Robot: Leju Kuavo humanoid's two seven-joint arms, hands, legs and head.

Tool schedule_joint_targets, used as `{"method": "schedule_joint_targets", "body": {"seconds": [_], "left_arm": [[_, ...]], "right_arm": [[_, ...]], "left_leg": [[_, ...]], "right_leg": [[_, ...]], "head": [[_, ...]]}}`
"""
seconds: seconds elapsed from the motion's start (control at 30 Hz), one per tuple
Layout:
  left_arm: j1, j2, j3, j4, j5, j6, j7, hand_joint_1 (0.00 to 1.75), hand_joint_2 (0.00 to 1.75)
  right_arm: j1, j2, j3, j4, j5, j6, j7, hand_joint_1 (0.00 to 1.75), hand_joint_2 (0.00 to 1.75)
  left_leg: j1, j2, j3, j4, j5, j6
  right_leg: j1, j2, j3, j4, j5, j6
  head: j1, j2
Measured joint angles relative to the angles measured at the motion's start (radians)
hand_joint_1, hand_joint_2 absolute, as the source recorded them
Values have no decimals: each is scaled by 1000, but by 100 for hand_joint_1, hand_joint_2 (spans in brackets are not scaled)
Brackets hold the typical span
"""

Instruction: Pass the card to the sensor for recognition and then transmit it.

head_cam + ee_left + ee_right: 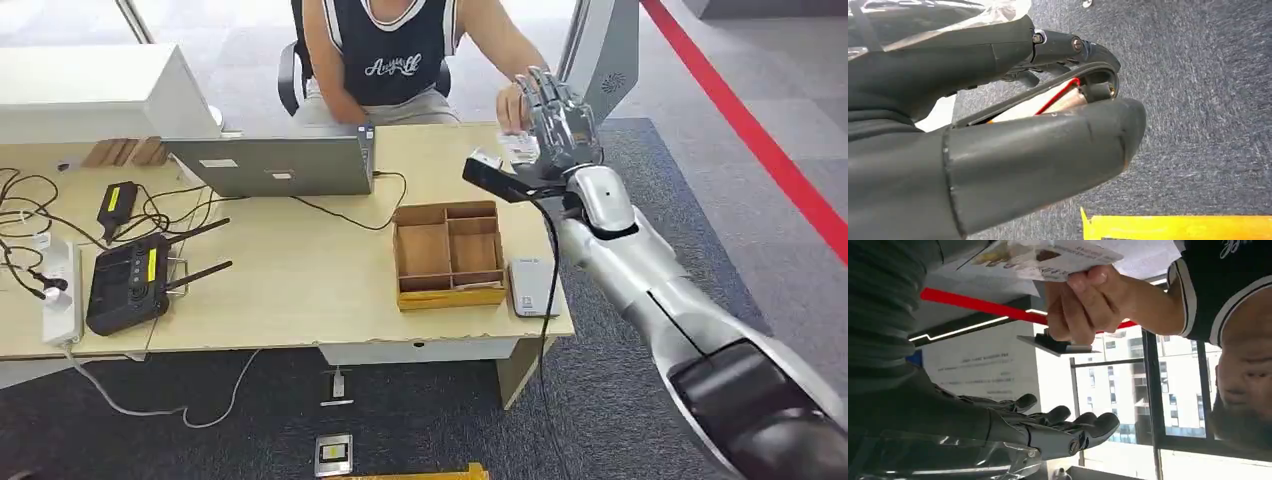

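Note:
My right hand (pixel 560 125) is raised over the table's far right corner, its fingers (pixel 1048 427) stretched out and apart with nothing between them. A seated person's hand (pixel 513 103) reaches in beside it. That hand (pixel 1088 300) pinches the white printed card (pixel 1058 255), which lies apart from my fingers. In the head view the card (pixel 518 150) shows just below the person's hand. A white flat sensor (pixel 530 288) lies at the table's right front edge. My left hand (pixel 1038 140) hangs over grey carpet, fingers stretched out, holding nothing.
A compartmented wooden box (pixel 447 255) stands left of the sensor. An open laptop (pixel 275 165) sits mid-table with a cable running right. A black controller (pixel 128 285), a power strip (pixel 62 290) and tangled cables lie at the left. A yellow strip (pixel 1178 227) lies on the floor.

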Motion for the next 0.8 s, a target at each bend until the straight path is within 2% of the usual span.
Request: {"method": "schedule_joint_targets", "body": {"seconds": [0.57,0.6,0.63,0.8], "left_arm": [[3,4,-11,0,-3,-3,-3,0,0],[3,4,-11,0,-3,-3,-3,0,0],[4,4,-11,0,-3,-3,-3,0,0],[6,4,-14,0,-2,-3,-4,0,0]], "right_arm": [[-10,17,39,51,-4,0,1,0,175],[-10,18,40,52,-4,0,1,33,175],[-10,18,40,52,-4,1,1,175,175],[-10,19,43,51,-19,10,9,175,175]], "left_leg": [[0,0,0,0,0,0],[0,0,0,0,0,0],[0,0,0,0,0,0],[0,0,0,0,0,0]], "right_leg": [[0,0,0,0,0,0],[0,0,0,0,0,0],[0,0,0,0,0,0],[0,0,0,0,0,0]], "head": [[0,0],[0,0],[0,0],[0,0]]}}
